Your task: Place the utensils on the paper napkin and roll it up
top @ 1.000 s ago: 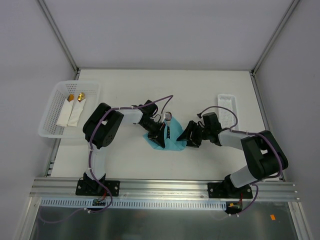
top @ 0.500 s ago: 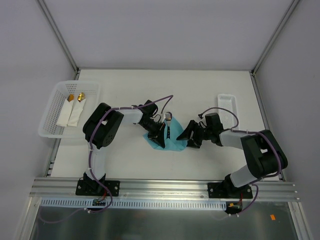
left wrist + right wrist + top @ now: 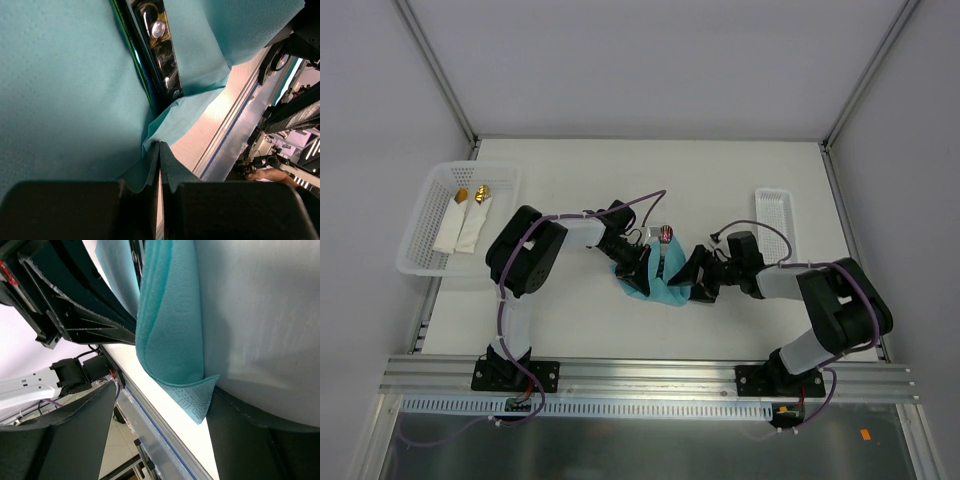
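Left wrist: left end effector [image 3: 159, 150] tight on paper napkin [image 3: 65, 90]; right end effector [image 3: 165, 395] agape.

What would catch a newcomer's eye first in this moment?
The teal paper napkin mid-table, partly folded over the shiny utensils, stands out against the white table. Both arms crowd it: the left gripper is shut on a napkin edge, and the right gripper is open with a folded flap between its fingers. At the far left, a white basket holds two white napkin rolls with gold tips.
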Robot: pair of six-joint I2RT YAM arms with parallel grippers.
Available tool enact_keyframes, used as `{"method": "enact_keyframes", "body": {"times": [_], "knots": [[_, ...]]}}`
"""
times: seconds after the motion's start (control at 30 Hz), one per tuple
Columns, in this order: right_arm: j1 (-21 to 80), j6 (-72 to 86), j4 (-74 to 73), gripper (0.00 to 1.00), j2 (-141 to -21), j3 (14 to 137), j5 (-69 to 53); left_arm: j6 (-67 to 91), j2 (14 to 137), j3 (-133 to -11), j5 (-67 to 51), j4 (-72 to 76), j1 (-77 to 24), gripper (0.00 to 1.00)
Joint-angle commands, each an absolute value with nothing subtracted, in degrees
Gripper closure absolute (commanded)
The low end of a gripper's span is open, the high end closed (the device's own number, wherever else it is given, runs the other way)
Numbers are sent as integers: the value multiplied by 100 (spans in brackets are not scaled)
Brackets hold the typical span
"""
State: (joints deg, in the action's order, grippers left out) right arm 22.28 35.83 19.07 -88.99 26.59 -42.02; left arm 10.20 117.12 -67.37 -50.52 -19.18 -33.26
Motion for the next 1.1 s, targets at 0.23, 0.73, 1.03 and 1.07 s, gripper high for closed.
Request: {"method": "enact_keyframes", "body": {"times": [0.23, 0.73, 1.03, 1.07], "knots": [[1820, 3050, 352, 21, -8790, 2048, -3059, 1011, 11848, -6750, -4746, -1890, -3252, 100], [1688, 2830, -272, 51, -8534, 2302, -2268, 1011, 11848, -6741, -4746, -1890, -3243, 100], [1626, 2778, -369, 87, -9026, 3102, -2145, 1116, 11856, -6724, -4825, -1872, -3147, 100], [1600, 2743, -421, 89, -9070, 3172, -2145, 1125, 11856, -6732, -4834, -1872, -3120, 100]]}}
